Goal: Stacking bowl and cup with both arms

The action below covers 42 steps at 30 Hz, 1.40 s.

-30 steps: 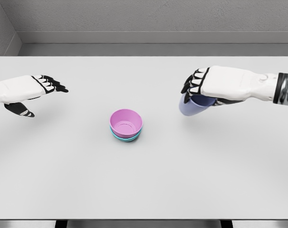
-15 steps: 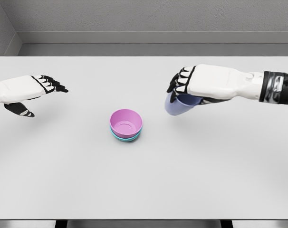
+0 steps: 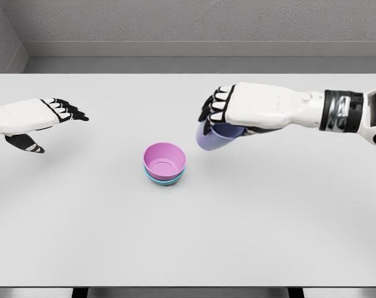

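A pink bowl [image 3: 164,159] sits nested in a teal bowl [image 3: 165,180] near the middle of the white table [image 3: 188,236]. My right hand [image 3: 220,121] comes in from the right and is shut on a lavender-blue cup [image 3: 211,139], held tilted above the table just right of and behind the bowls. The cup's upper part is hidden by the fingers. At the far left my left hand [image 3: 48,121] hovers with its fingers spread, holding nothing.
A grey wall [image 3: 188,25] runs behind the table's far edge. The table's front edge lies along the bottom of the view.
My right hand has carried the cup leftward, closer to the stacked bowls. The left hand and the bowls have not moved.
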Motion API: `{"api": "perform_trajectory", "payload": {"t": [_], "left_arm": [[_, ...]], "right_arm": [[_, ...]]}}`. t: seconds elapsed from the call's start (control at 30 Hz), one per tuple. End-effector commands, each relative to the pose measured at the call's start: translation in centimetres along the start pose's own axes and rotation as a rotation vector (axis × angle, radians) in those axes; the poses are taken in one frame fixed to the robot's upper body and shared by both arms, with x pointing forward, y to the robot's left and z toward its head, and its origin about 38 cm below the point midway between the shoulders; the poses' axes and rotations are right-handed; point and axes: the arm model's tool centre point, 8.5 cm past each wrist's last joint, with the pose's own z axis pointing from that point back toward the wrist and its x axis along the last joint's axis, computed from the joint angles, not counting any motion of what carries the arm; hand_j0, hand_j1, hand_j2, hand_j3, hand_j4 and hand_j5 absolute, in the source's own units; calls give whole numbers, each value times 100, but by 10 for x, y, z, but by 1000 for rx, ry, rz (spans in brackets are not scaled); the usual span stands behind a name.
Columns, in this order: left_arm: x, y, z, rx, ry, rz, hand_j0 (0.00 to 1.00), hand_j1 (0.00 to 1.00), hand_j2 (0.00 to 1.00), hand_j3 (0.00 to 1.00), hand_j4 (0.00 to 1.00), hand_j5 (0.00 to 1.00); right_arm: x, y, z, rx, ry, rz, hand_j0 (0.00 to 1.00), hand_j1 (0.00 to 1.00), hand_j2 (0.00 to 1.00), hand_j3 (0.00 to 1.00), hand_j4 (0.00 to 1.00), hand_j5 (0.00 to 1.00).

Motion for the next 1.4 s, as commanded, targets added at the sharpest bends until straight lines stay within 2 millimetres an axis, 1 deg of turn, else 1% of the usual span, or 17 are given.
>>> {"api": "perform_trajectory", "payload": {"t": [0.0,0.1,0.2,0.43,0.63,0.77,0.83,0.9,0.97,1.03,1.13,1.27,1.37], "left_arm": [[0,1,1,5,1,4,100,100,100,100,100,100],[0,0,1,2,2,3,100,100,100,100,100,100],[0,0,1,2,2,3,100,100,100,100,100,100],[0,1,1,3,2,2,100,100,100,100,100,100],[0,1,1,3,2,2,100,100,100,100,100,100],[0,1,1,3,2,2,100,100,100,100,100,100],[-1,1,1,3,3,2,100,100,100,100,100,100],[-2,1,3,-1,6,1,100,100,100,100,100,100],[-2,1,3,-2,7,1,100,100,100,100,100,100],[-2,1,3,-2,7,1,100,100,100,100,100,100],[-2,0,3,-2,8,2,100,100,100,100,100,100],[-2,0,3,-3,9,1,100,100,100,100,100,100],[-2,0,3,-3,9,1,100,100,100,100,100,100]], "right_arm": [[2,0,-4,-8,-10,-10,61,61,61,61,61,61],[6,-3,-15,-5,-41,-1,61,61,61,61,61,61],[7,-3,-16,-7,-44,0,61,61,61,61,61,61],[16,-4,-36,-8,-98,1,61,61,61,61,61,61],[19,-10,-43,-17,-116,12,61,61,61,61,61,61],[21,-9,-47,-15,-127,10,61,61,61,61,61,61],[24,-7,-52,-13,-142,5,61,61,61,61,61,61],[25,-9,-56,-12,-150,11,61,61,61,61,61,61],[27,-11,-63,-15,-165,13,61,61,61,61,61,61],[25,-10,-65,-11,-162,5,61,61,61,61,61,61],[28,-8,-69,-11,-173,2,61,61,61,61,61,61],[27,-12,-73,-16,-176,8,61,61,61,61,61,61],[24,-7,-74,-2,-170,-2,61,61,61,61,61,61]]}}
